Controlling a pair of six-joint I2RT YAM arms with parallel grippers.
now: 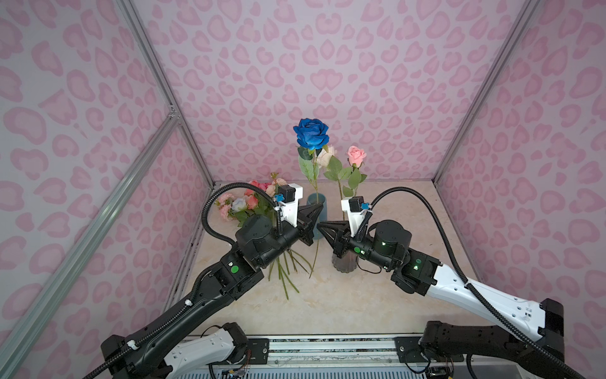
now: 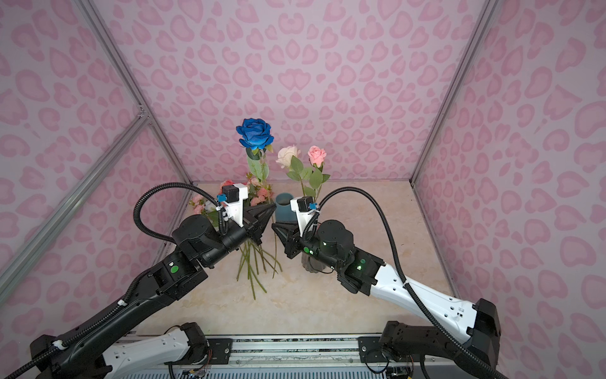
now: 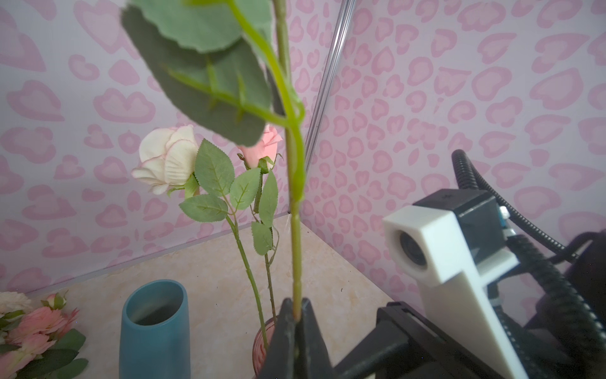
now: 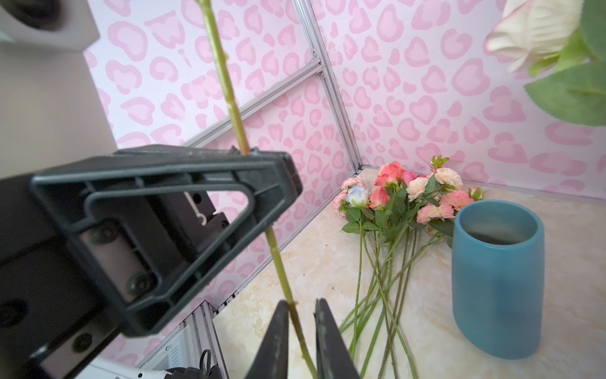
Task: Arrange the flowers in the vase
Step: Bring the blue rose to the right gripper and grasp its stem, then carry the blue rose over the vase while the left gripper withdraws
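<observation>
A bunch of loose flowers point(image 1: 252, 200) point(image 4: 403, 193) lies on the counter point(image 1: 328, 305) at the back left. Its pink, coral, cream and pale blue heads point toward the corner, and its green stems fan toward the front. In both top views the left arm reaches over this bunch.

The left fingers point(image 1: 310, 213) point(image 3: 283, 328) are closed tight on the stem of 1 dark blue rose point(image 1: 311, 133) point(image 2: 255, 133). They hold it nearly upright, with the bloom high against the back wall. Its lower stem hangs down in front of the bunch's stems; I cannot tell whether the end touches the counter.

Just behind the fingertips stands a teal vase point(image 2: 283, 208) point(image 4: 496, 279), upright on the counter and beside the bunch.

The right fingers point(image 1: 331, 229) point(image 4: 278, 334) meet the same stem from the other side, just below the left fingers. The right wrist view shows them narrowly apart, with the stem running between them and lying against 1 finger. A gap shows beside the stem, so they are not clamped on it.

Under the right wrist a ribbed glass vase point(image 1: 344, 264) point(image 3: 260, 341) stands upright. It holds 2 stems, a cream rose point(image 2: 288, 156) point(image 3: 167, 160) and a pink rose point(image 1: 356, 156) point(image 2: 317, 156). Both rise behind the right arm, with the cream one nearer the blue rose.
</observation>
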